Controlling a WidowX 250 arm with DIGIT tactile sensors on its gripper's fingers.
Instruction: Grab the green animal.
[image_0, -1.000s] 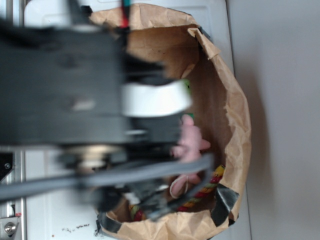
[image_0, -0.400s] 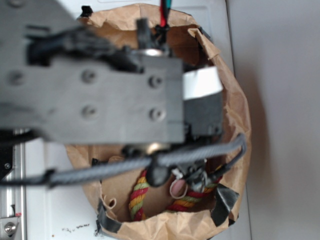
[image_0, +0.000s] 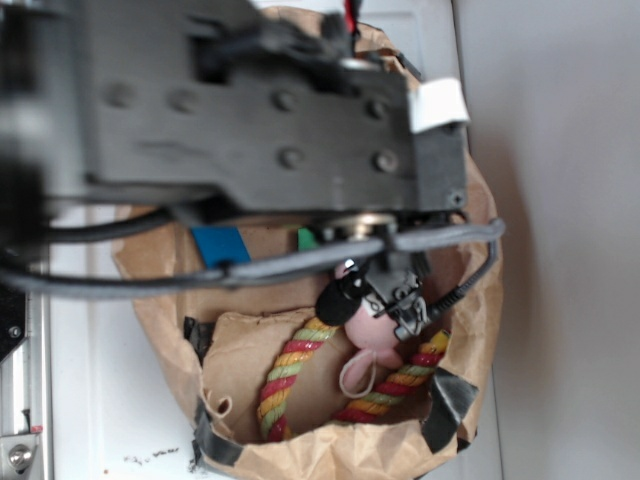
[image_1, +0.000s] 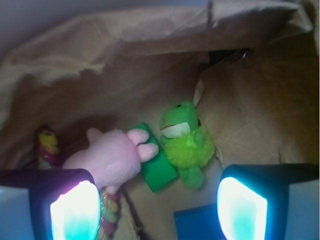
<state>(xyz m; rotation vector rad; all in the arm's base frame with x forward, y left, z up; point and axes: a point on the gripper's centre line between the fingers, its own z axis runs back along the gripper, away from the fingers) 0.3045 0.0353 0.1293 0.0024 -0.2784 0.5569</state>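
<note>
In the wrist view the green animal (image_1: 186, 142) lies on the floor of a brown paper bag (image_1: 125, 55), fuzzy yellow-green body, darker green head towards the top. It touches a flat green block (image_1: 156, 167) on its left. My gripper (image_1: 157, 210) hangs open above the bag floor, its fingers (image_1: 75, 210) wide apart with nothing between them. The animal sits ahead of the gap, nearer the right finger. In the exterior view my arm (image_0: 260, 130) hides the animal.
A pink plush (image_1: 112, 157) (image_0: 372, 322) lies left of the green block, over a striped rope (image_0: 290, 370). A blue block (image_1: 200, 225) (image_0: 220, 245) sits below the gap. The bag's walls (image_0: 470, 300) close in on all sides.
My arm has swung down and to the right over the bag, uncovering the rope, the pink plush and the blue block in the exterior view.
</note>
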